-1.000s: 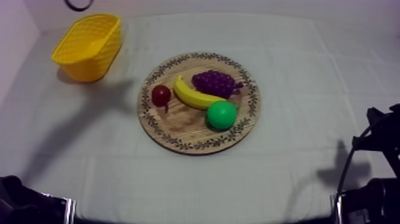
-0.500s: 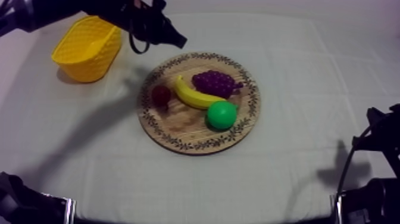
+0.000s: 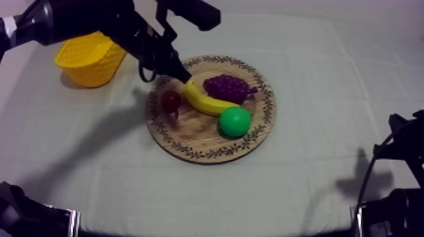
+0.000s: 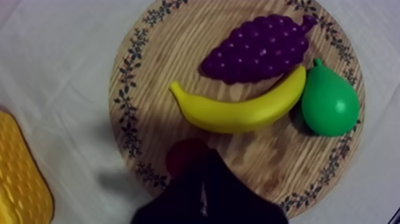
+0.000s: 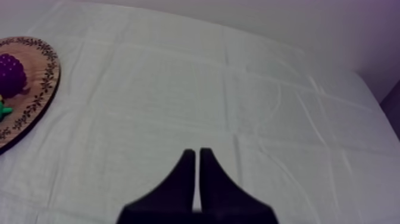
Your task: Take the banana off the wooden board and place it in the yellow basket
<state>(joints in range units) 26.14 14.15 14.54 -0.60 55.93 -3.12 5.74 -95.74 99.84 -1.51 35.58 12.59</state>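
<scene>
On the round wooden board (image 3: 195,135), mid-table, the banana (image 3: 205,99) lies untouched. It curves between the bunch of grapes (image 3: 228,87) on its far side and the small red fruit (image 3: 170,101) at its left. The green pear (image 3: 235,121) sits just beside its right end. Whether the banana touches the grapes and pear or is just close to them, cannot tell.

From the upper left the left arm (image 3: 76,19) comes in across the yellow basket (image 3: 94,60). The basket stands upright at the table's far left, apart from the board. At the board's far-left rim the left gripper (image 3: 182,74) hovers just beside the banana's stem end, holding nothing. Left wrist view: its two black fingers (image 4: 193,184) lie pressed together in a narrow wedge. The tip is over the small red fruit and partly hides it. The banana is just beyond the tip, with grapes and pear further on and the basket off to the side of the board.

At rest raised above the table's right side, well apart from the board, is the right gripper (image 5: 195,156). Its fingers are pressed together with nothing between them, just a thin slit. It points across bare grey-white cloth (image 5: 178,83), with the board's rim, some grapes and a sliver of pear off to one side.
</scene>
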